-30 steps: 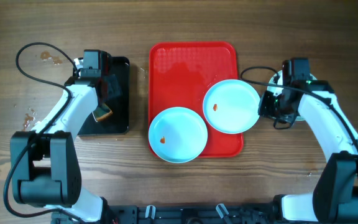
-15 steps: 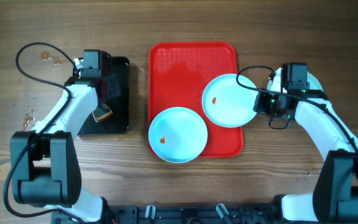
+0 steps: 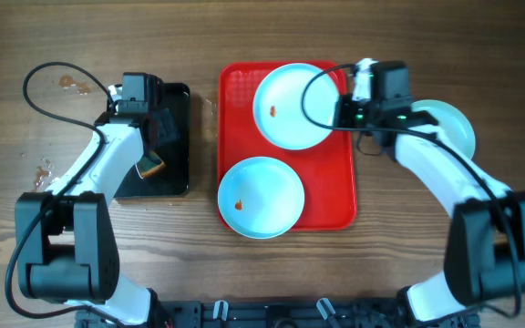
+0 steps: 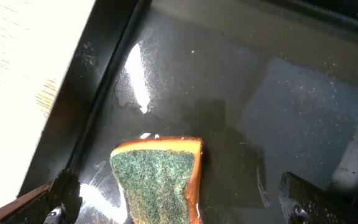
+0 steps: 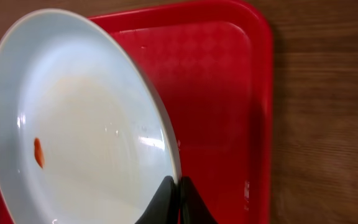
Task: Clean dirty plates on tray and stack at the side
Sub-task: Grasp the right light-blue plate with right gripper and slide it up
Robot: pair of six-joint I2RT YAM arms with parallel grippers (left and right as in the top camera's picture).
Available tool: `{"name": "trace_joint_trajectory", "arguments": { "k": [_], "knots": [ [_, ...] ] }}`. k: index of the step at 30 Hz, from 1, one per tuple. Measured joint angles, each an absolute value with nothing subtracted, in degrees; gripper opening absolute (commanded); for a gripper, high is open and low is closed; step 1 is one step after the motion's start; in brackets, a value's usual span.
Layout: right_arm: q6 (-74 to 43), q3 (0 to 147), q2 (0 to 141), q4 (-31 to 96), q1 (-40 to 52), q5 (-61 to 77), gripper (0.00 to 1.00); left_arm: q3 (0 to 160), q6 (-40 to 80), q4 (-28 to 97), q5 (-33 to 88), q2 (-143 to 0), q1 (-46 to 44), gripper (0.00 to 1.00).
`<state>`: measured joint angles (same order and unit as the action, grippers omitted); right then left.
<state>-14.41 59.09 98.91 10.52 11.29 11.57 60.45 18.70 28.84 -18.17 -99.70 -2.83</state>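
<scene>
My right gripper [image 3: 340, 111] is shut on the right rim of a pale blue plate [image 3: 290, 105] with a small orange smear, holding it tilted over the far end of the red tray [image 3: 334, 196]. The right wrist view shows the fingers [image 5: 179, 194] pinching that plate's [image 5: 79, 124] rim above the tray [image 5: 222, 93]. A second smeared plate [image 3: 261, 197] lies on the tray's near left corner. A third plate [image 3: 456, 126] lies on the table at the right, partly hidden by my right arm. My left gripper [image 3: 151, 146] is open over a sponge.
A green and orange sponge [image 4: 159, 177] lies on the wet black tray [image 4: 229, 81] between my left fingers [image 4: 179, 202], and also shows in the overhead view [image 3: 153, 167]. The black tray [image 3: 176, 100] sits left of the red tray. Small stains [image 3: 71, 85] mark the table's far left.
My right gripper has carried the smeared plate from the tray's right edge up and left to its far end. The third plate at the right is now partly uncovered. The left arm has not moved.
</scene>
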Motion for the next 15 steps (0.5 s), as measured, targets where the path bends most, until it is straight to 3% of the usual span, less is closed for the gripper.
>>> {"name": "trace_joint_trajectory", "arguments": {
  "k": [7, 10, 15],
  "knots": [
    [-17.02, 59.09, 103.26, 7.25, 13.21, 11.16, 0.04, 60.45, 18.72, 28.84, -18.2, -99.72, -2.83, 1.0],
    [-21.15, 59.09, 103.28, 6.85, 13.21, 10.2, 0.25, 60.45, 18.7, 28.84, -18.2, -99.72, -2.83, 1.0],
    [-21.65, 59.09, 103.28, 7.79, 13.21, 10.02, 0.24, 60.45, 18.7, 28.84, -18.2, -99.72, -2.83, 1.0]
  ]
}}
